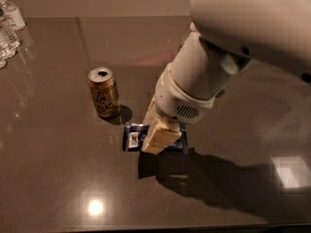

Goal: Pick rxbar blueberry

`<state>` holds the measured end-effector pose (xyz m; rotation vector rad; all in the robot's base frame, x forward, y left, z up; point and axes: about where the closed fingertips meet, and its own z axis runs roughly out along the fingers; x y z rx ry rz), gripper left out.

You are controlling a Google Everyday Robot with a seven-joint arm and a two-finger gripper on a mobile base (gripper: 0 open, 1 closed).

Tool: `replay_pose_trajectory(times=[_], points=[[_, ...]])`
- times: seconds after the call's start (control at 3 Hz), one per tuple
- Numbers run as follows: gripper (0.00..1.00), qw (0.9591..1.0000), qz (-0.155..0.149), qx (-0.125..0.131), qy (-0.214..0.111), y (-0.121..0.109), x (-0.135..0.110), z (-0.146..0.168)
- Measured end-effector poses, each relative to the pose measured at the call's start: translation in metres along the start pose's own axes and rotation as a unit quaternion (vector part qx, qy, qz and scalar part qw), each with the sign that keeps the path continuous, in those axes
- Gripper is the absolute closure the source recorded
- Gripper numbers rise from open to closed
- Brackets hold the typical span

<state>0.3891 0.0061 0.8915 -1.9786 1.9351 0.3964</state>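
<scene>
The rxbar blueberry (pixel 131 139), a flat dark navy wrapper with a white label panel, is gripped across its middle by my gripper (pixel 158 139). The cream fingers (pixel 154 141) are closed on it from above. The bar lies level, a little above the dark table (pixel 53 178), and its shadow falls on the table just below it. The bar's middle is hidden behind the fingers; both blue ends stick out to the left and right. My large white arm fills the upper right of the view.
A gold-brown soda can (pixel 103 92) stands upright just left of and behind the bar. Clear water bottles (pixel 8 29) stand at the far left edge. A bright light glare (pixel 95 207) reflects on the table near the front.
</scene>
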Motion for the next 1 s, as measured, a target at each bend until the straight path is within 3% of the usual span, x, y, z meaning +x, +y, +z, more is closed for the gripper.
replay_pose_trajectory(times=[0.33, 0.67, 1.0], points=[[1.0, 0.9999, -0.009, 0.014, 0.0, -0.019, -0.01, -0.032], [1.0, 0.9989, -0.025, 0.04, -0.004, -0.043, -0.024, -0.086], [1.0, 0.9989, -0.025, 0.04, -0.004, -0.043, -0.024, -0.086]])
